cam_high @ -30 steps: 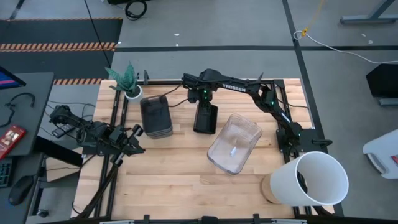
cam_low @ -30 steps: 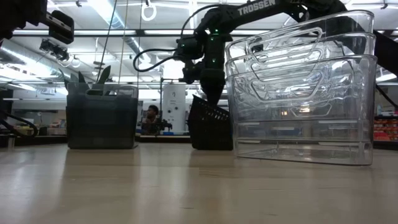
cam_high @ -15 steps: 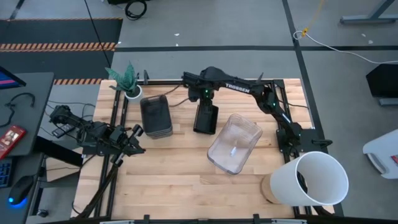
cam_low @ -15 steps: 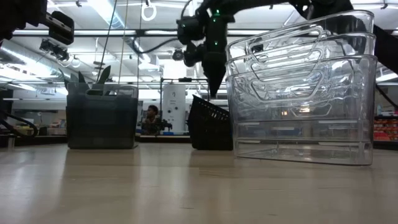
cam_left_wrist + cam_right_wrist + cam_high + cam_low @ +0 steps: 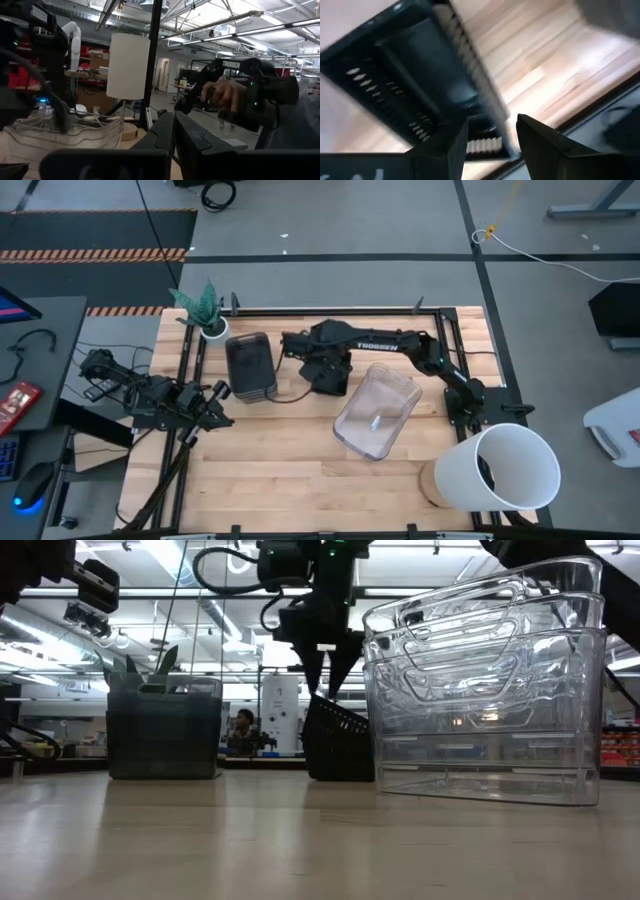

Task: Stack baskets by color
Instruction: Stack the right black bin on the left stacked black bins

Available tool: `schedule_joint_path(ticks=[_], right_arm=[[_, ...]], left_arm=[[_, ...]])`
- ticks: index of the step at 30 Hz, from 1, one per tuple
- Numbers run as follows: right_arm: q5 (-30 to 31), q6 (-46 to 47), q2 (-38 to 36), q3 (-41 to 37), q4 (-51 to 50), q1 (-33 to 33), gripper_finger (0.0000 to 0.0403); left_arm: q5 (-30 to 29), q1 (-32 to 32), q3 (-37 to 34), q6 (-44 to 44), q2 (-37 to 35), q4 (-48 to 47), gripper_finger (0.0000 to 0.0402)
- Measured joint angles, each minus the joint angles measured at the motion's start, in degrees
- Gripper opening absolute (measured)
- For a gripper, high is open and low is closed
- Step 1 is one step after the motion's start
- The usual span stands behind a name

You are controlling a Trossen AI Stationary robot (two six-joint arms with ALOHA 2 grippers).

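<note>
The black slotted baskets (image 5: 340,745) stand at mid-table, and the upper rim slants in the low view. My right gripper (image 5: 327,680) hangs open just above them, fingers pointing down; its wrist view shows a black rim (image 5: 470,95) below the gap. In the high view the arm covers most of the black baskets (image 5: 335,384). The smoky grey baskets (image 5: 250,365) stand to their left and the nested clear baskets (image 5: 377,412) to the right. My left gripper (image 5: 218,402) waits shut at the table's left edge.
A big white lamp (image 5: 505,470) stands at the near right corner. A small white pot with a green plant (image 5: 207,315) sits at the far left corner. Bare wood lies along the near side. A person (image 5: 241,728) is far behind the table.
My right gripper has risen off the black baskets, shifted a little toward the table's near left, and rolled about its own axis, so that both fingers now show side by side in the low view. The baskets have stayed where they were.
</note>
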Motion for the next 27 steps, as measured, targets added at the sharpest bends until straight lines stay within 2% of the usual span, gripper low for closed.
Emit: schedule_joint_path(ticks=[6,10,21,24,27], right_arm=[[1.78,-7.67,-0.07,-5.79,9.48,0.75,0.0163],[0.83,-8.78,-0.04,-8.61,9.32,0.44,0.0145],[-2.40,-6.98,-0.20,-9.54,7.99,-0.36,0.0009],[-5.82,-3.89,-0.37,-9.52,8.83,-0.76,0.0011],[-2.85,0.67,-0.51,-9.52,8.00,-0.81,0.0023]], left_arm=[[0.02,-0.01,0.00,-0.22,0.02,-0.48,0.0026],[0.00,0.01,0.00,-0.22,0.00,-0.70,0.0023],[0.01,0.00,0.00,-0.22,0.02,-0.79,0.0028],[0.01,0.00,-0.01,-0.13,0.02,-0.78,0.0029],[-0.05,-0.01,0.00,2.60,0.00,-0.66,0.0024]])
